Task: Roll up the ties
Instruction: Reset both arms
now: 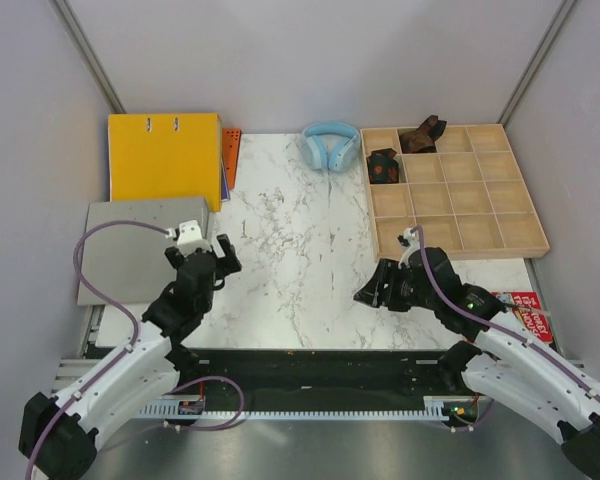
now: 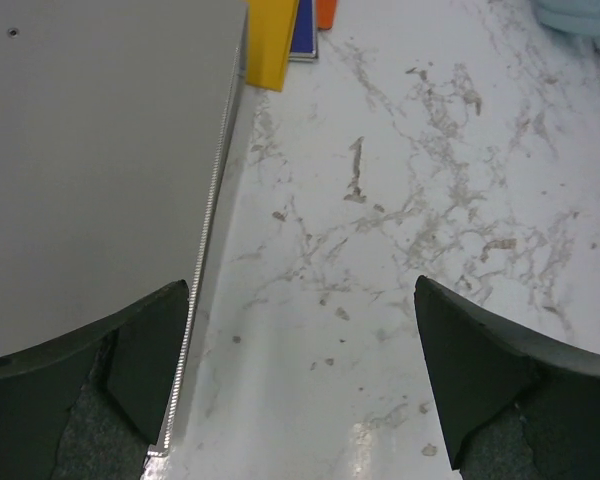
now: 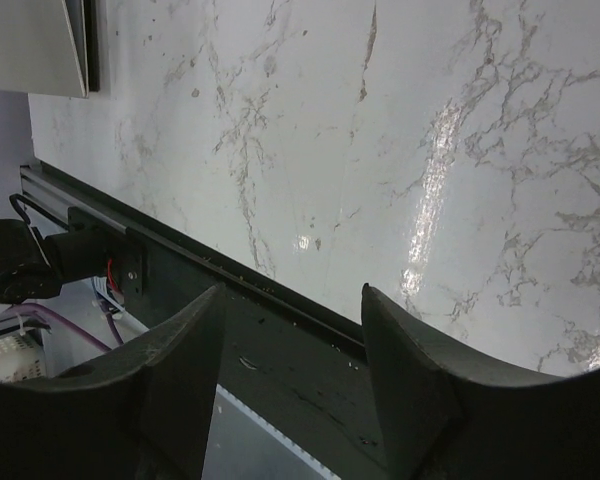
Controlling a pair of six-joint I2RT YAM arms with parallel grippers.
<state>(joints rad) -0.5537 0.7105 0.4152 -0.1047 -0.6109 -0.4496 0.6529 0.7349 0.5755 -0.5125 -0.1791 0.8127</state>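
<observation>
Wooden tray (image 1: 480,200), sixteen square cells, holds two ties as small rolls. The dark brown tie (image 1: 422,135) sits in a back-row cell. The black tie with orange-red blotches (image 1: 382,166) sits one row nearer, leftmost cell. A red printed sheet (image 1: 525,312) bears white lettering too small to read. Over the glossy veined marble table (image 1: 300,260), the left gripper (image 1: 202,255) (image 2: 300,380) gapes wide. The right gripper (image 1: 368,292) (image 3: 292,340) stands partly apart, empty.

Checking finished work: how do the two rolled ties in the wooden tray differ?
The dark brown rolled fabric tie sits in the far row; the black, orange-red blotched rolled tie sits one row nearer, further left. The brown one looks looser, an end poking out; the black one compact. Both lie in the wooden compartment tray.
</observation>
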